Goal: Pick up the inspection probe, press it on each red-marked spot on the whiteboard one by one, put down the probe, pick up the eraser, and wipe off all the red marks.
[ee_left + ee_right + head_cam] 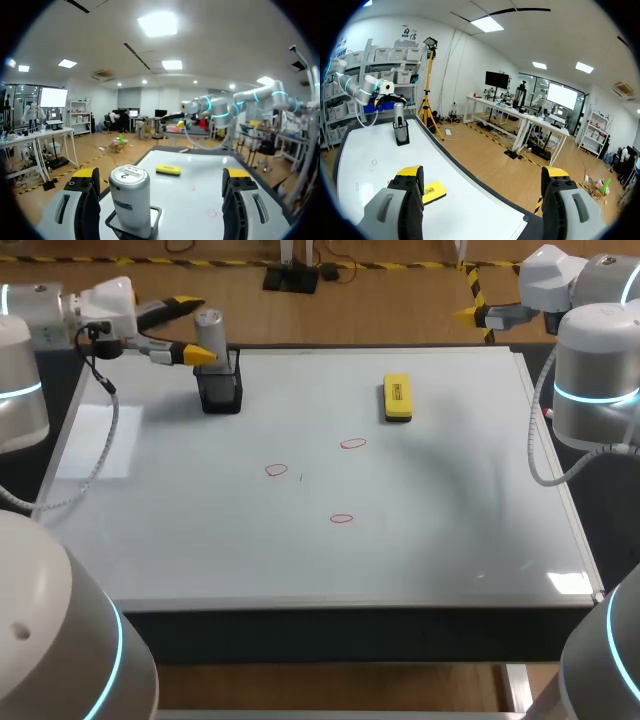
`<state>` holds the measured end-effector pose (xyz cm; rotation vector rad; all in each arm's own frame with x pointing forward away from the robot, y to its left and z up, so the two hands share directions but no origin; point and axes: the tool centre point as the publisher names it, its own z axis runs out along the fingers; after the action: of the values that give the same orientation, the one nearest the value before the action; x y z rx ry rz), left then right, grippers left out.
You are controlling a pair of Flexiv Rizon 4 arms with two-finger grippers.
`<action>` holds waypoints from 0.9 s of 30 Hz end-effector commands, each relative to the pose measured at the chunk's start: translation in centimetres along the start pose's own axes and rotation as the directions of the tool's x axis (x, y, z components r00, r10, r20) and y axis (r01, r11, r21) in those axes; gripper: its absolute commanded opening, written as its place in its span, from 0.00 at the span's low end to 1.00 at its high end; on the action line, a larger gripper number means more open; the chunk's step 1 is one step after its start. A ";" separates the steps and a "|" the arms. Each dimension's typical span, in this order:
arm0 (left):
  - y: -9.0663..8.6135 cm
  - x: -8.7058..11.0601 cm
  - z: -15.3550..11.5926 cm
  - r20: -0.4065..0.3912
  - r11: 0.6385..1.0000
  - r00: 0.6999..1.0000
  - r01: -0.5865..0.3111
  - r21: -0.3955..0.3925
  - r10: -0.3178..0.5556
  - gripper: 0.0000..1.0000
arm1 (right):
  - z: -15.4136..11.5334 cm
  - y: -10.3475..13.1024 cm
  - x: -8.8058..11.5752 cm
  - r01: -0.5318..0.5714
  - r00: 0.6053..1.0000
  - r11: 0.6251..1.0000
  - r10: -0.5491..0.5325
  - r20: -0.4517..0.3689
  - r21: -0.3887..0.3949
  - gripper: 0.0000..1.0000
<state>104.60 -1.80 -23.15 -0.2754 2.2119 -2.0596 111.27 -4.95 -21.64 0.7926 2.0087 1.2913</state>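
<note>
1. Whiteboard (pixel 300 560) (pixel 200 190) (pixel 380 145): a large, flat, rectangular surface, glossy white, edged by a pale frame. Ceiling lights are reflected in its sheen.

2. Right arm (pixel 595 380) (pixel 220 107): rounded grey-white segments ringed with cyan light bands. It is held past the far right corner of the whiteboard. The right jaws are spread wide, and nothing is held between the fingers (pixel 405 200), which are grey with yellow tips.

3. Left arm (pixel 100 305) (pixel 355 85): built the same way, with a dark cable looped below it. It is placed at the far left of the whiteboard. The left jaws are parted, with one finger (pixel 85 200) on each side of the probe. No grip is seen.

4. Holder (pixel 220 395) (pixel 156 215) (pixel 401 136): a small, square cup of black mesh, set on the whiteboard near its far left corner.

5. Inspection probe (pixel 210 330) (pixel 130 195) (pixel 398 112): a smooth grey cylinder with a flat cap. It is stood upright in the holder, between the open left jaws.

6. Eraser (pixel 397 398) (pixel 168 170) (pixel 434 190): an oblong block with a yellow top and a dark base. It is laid flat on the far right part of the whiteboard, well apart from the probe.

7. Red marks (pixel 276 470) (pixel 352 443) (pixel 341 518): three thin oval outlines, drawn near the middle of the whiteboard.
</note>
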 end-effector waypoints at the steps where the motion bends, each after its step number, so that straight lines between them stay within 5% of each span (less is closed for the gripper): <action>1: 0.9 -0.8 0.6 -0.159 1.000 0.987 0.006 0.012 -0.004 1.00 | 0.0 0.0 0.0 0.000 1.000 1.000 0.000 -0.001 0.000 1.00; 27: 3.2 -2.0 2.8 -0.178 0.998 0.984 0.022 0.063 -0.010 1.00 | 0.0 0.0 0.0 0.000 1.000 1.000 0.000 -0.001 0.000 1.00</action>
<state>106.51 -3.95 -26.31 -0.1270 2.2353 -2.2239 111.27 -4.95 -21.64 0.7926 2.0087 1.2914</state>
